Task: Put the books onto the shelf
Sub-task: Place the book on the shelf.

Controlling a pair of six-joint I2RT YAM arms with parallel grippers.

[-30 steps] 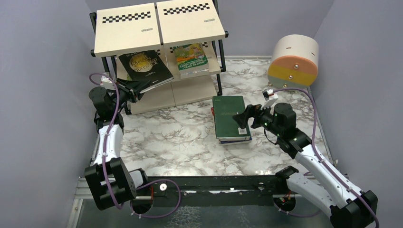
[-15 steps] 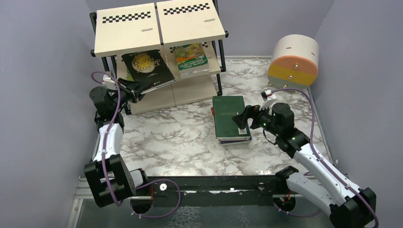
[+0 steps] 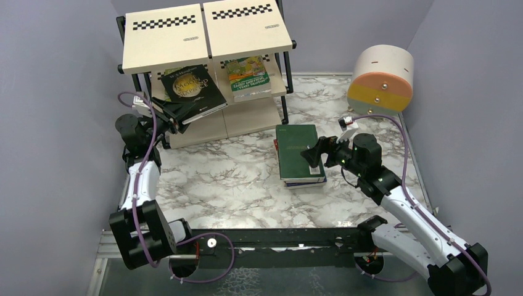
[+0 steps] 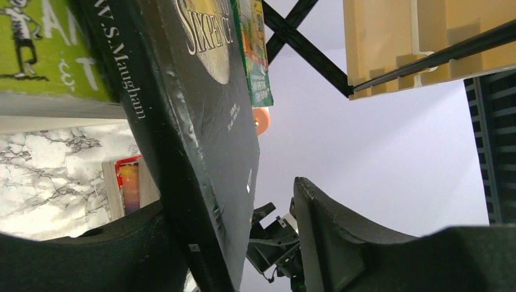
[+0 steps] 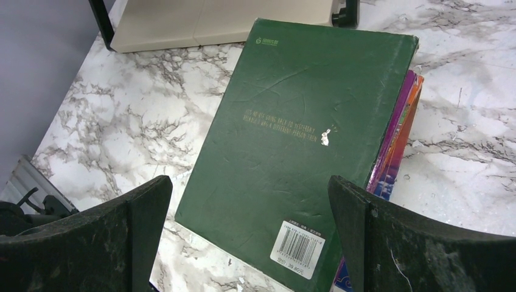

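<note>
1. The black Maugham paperback (image 3: 188, 89) lies tilted on the middle tier of the shelf (image 3: 163, 46), beside a green-covered book (image 3: 248, 74). Its near-left corner juts past the board's front edge.
2. The left pincer (image 3: 177, 115) sits around that corner with its fingers spread. 1 finger is against the book and there is a clear gap at the other, so nothing is pinched.
3. Risk: if the arm retreats at an angle, the touching finger could drag the overhanging corner and tip the paperback onto the table (image 3: 234, 179).
4. The right pincer (image 3: 310, 155) hangs spread wide over the dark green book (image 5: 298, 134), which tops a stack on the table. It holds nothing.
5. Risk: that cover is broad and flat. Closing at its edge may also catch the purple and orange books (image 5: 398, 140) beneath, or skew the stack.
6. Risk: a 1-edge grip would likely let the book sag or slip in transit.
</note>
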